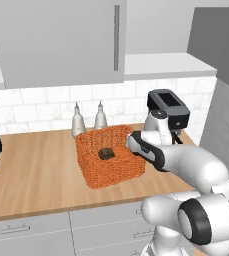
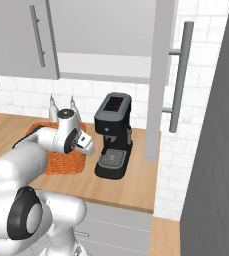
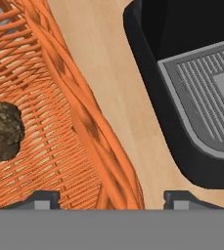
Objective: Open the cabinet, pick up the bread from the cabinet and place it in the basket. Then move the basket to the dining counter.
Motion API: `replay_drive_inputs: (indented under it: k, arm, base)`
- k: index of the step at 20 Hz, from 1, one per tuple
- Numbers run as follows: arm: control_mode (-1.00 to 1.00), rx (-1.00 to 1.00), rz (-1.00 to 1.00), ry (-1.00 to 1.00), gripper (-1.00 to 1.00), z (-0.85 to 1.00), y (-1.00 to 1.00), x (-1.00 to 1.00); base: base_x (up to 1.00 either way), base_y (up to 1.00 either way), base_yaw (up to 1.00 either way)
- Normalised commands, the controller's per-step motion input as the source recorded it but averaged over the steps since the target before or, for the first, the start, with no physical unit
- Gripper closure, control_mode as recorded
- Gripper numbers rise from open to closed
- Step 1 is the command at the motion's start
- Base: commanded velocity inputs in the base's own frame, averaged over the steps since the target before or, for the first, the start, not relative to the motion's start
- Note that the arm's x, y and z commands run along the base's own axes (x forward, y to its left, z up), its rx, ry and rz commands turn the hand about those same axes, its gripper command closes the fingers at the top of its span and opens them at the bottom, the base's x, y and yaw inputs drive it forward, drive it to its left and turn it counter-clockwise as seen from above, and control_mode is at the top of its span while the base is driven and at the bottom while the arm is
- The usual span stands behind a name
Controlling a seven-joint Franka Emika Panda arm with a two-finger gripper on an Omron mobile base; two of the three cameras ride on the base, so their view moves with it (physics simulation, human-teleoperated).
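Orange basket (image 1: 111, 165) holds bread (image 1: 105, 153) (dark lump) — hand (image 3: 111, 199) astride its wall.

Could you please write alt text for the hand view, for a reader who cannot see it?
An orange woven basket holds a dark brown bread lump, its tall side wall running between the gripper's open jaws. To the right, on the wooden worktop, sits the black coffee machine base with its grey drip grille.

A coarse orange wicker weave is shown by the basket (image 3: 84, 122), and a rough, matt, dark brown crust by the bread (image 3: 2, 132) inside it. Beside the basket, smooth light wood grain is seen on the worktop (image 3: 118, 73) and matt black plastic with a ribbed grey metal-look tray on the coffee machine (image 3: 182, 97).
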Motion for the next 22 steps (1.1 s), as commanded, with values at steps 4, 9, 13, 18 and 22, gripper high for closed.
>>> replay_drive_inputs:
  k: [4, 9, 13, 18, 22]
  arm:
    - [-1.0, 0.0, 0.0, 0.0, 1.0, -0.59, 0.43, -0.14]
    - [-1.0, 0.0, 0.0, -0.02, 1.0, -0.26, 0.23, -0.26]
    - [-1.0, 0.02, -0.04, -0.28, 1.0, 0.65, 0.0, -0.79]
    - [-1.0, 0.02, -0.07, -0.28, 1.0, 0.95, -0.21, -0.75]
    - [-1.0, 0.0, -0.08, 0.0, 1.0, 0.91, -0.49, -0.66]
  base:
    - [0.0, 0.0, 0.0]
    - [0.0, 0.0, 0.0]
    - [0.0, 0.0, 0.0]
    - [0.0, 0.0, 0.0]
    - [0.0, 0.0, 0.0]
